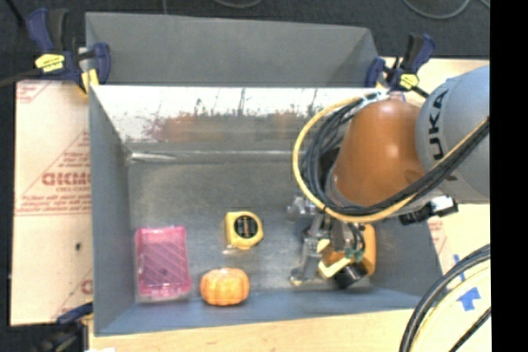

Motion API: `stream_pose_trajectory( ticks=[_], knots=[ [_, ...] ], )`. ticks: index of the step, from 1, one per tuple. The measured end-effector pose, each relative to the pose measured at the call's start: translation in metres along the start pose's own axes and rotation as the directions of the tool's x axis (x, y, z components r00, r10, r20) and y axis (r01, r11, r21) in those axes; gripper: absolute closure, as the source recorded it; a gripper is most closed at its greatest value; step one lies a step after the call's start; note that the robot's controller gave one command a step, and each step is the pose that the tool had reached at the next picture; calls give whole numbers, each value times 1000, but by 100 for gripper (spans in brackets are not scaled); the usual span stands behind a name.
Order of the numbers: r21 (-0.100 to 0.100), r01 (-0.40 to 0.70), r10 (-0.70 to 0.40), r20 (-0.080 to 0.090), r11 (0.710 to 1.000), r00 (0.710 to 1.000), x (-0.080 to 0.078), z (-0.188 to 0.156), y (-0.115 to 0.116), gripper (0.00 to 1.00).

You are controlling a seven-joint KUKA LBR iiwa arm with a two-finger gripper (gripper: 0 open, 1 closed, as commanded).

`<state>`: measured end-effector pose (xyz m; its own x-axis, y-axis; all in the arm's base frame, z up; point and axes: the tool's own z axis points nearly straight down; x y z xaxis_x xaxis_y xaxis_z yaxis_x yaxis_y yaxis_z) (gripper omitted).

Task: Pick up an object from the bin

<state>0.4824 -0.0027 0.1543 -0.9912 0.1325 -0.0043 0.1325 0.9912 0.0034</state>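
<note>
Camera view: the gripper (307,258) sits low at the right of the bin (165,152) floor. Whether it is spread or closed, I cannot tell. An orange-and-black thing (358,256) lies just beside it (partly under the arm (454,136)). A tape measure (244,229), pumpkin (224,287) and pink box (161,262) lie apart, toward the view's left.

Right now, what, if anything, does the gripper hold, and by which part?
Cannot be told. The gripper is low in the bin, lower right, against an orange, yellow and black thing; whether it grips it is hidden.

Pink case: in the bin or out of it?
In. The pink case lies flat on the floor of the bin, by its left wall, beside the orange pumpkin.
</note>
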Motion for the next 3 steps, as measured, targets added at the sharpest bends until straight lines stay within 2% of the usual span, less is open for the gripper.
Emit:
stream_pose_trajectory(
  ticks=[2,3],
  knots=[
    [0,20,-20,4,1000,1000,-3,0,-6,0],
    [0,143,-143,3,990,990,-7,25,-34,0]
  ],
)
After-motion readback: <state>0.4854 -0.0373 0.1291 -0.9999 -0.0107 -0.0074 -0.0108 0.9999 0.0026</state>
